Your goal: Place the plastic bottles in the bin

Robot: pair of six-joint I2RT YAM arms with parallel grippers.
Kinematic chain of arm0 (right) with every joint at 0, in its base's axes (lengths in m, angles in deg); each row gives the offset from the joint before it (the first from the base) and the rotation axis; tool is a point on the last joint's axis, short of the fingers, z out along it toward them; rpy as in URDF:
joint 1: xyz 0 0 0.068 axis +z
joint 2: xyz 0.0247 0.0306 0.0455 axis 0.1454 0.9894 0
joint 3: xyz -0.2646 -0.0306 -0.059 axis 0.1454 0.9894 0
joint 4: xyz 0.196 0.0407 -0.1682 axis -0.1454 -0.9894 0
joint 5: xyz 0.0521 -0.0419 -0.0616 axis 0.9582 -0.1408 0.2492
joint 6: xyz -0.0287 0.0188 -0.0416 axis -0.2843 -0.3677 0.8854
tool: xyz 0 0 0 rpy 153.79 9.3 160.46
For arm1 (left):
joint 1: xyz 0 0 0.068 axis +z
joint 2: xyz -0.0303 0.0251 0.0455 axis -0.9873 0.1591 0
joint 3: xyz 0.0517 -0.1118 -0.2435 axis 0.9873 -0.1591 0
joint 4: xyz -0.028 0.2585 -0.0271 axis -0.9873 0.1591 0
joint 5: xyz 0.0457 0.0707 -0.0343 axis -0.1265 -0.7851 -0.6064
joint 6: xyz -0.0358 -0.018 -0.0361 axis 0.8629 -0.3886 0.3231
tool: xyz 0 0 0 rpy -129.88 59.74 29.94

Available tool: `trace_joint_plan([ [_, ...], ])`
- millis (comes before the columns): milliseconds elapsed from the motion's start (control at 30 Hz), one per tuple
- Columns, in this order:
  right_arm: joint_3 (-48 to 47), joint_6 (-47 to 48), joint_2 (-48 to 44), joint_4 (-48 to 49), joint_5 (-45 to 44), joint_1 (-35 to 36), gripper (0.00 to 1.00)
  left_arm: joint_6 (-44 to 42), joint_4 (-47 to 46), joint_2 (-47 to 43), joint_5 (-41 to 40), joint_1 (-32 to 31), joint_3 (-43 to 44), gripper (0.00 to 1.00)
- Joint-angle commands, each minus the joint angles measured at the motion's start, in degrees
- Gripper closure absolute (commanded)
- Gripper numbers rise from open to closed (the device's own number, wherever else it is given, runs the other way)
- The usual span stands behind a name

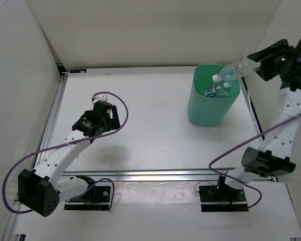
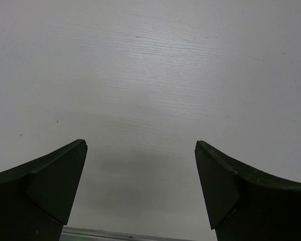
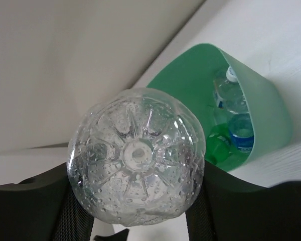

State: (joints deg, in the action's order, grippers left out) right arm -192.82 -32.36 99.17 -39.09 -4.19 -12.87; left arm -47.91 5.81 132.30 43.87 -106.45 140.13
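Observation:
The mint-green bin (image 1: pixel 203 108) stands at the far right of the table. My right gripper (image 1: pixel 263 65) is shut on a plain clear white-capped bottle (image 1: pixel 236 70), held tilted above the bin's right rim, cap pointing down toward the opening. The right wrist view shows the bottle's base (image 3: pixel 135 155) between my fingers (image 3: pixel 50 201), with the bin (image 3: pixel 266 115) beyond. Inside the bin lie a clear bottle with a blue label (image 3: pixel 241 133), a green bottle (image 3: pixel 218 145) and another clear bottle (image 3: pixel 231 93). My left gripper (image 1: pixel 98 120) is open and empty over bare table (image 2: pixel 140 165).
White walls enclose the table on the left, back and right. A metal rail (image 1: pixel 165 174) runs along the near edge in front of the arm bases. The right wall is close behind my right gripper.

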Motion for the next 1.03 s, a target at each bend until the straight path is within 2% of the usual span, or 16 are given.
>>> trace_joint_plan([
  [0, -2.0, 4.2, 4.9, 3.3, -6.6, 5.0, 0.53, -0.5, -0.2, -0.5, 0.4, 0.2, 1.4, 0.0],
  [67, -4.1, 6.2, 7.1, 3.3, -7.5, 6.7, 0.49, -0.5, -0.2, -0.5, -0.1, 0.2, 1.4, 0.0],
  [133, -7.5, 7.4, 9.9, 3.3, -8.1, 9.4, 0.37, -1.1, -0.2, -0.5, -0.1, 0.2, 1.4, 0.0],
  [167, -8.1, 7.9, 10.4, 2.8, -8.1, 11.2, 0.27, -1.1, -0.2, -1.1, -0.1, 0.2, 1.4, 0.0],
  [200, -8.1, 9.0, 10.4, 2.8, -7.4, 12.0, 0.0, -1.1, -0.2, -1.1, -0.1, 0.2, 1.4, 0.0],
  [367, -1.0, 9.0, 4.2, 2.8, -8.8, 13.1, 0.0, -1.1, -0.2, -1.6, -0.1, 0.2, 1.4, 0.0],
  [533, 0.8, 10.6, 0.4, -1.3, -9.9, 8.7, 0.0, -1.1, -0.2, -1.6, -0.6, 0.2, -0.1, 0.0],
  [600, 1.5, 11.1, -0.9, -3.0, -6.7, 6.5, 0.0, -1.1, -0.2, -1.6, -1.8, 0.2, -0.1, 0.0],
  [700, 7.1, 11.1, -4.2, -5.1, -3.5, 4.4, 0.0, 0.3, -0.2, -1.6, -4.1, 0.2, -0.1, 0.0],
  [767, 16.4, 11.1, -8.4, -5.6, -1.6, 3.7, 0.0, 0.8, -0.2, -1.0, -5.6, 0.2, -0.1, 0.0],
  [900, 27.8, 12.4, -15.9, -3.9, -2.7, 2.6, 0.0, 3.2, 2.6, -0.4, -11.7, 0.2, 2.3, 0.0],
  [967, 28.9, 12.4, -18.8, -3.2, -2.7, 1.2, 0.0, 5.9, 5.2, 0.2, -18.3, 0.2, 4.3, 0.0],
  [1000, 28.9, 12.4, -18.8, -3.2, -2.7, 1.2, 0.0, 9.1, 8.5, 0.2, -24.4, 0.2, 5.1, 0.0],
])
